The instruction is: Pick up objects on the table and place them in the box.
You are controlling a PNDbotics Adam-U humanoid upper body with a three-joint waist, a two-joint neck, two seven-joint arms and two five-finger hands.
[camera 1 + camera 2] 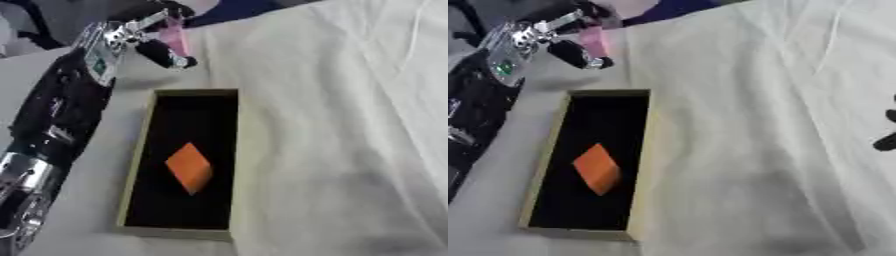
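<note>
The left hand [153,37] is up beyond the far end of the box [234,165], its fingers curled round a pink object [175,37] held above the white cloth [350,125] that covers the table; the box, olive-walled with a black inside, lies lengthwise toward the cloth's near left edge; an orange block [189,167] rests tilted near the middle of its floor; of the right hand [885,135] only dark fingertips show at the right edge, so I cannot tell how it is set.
</note>
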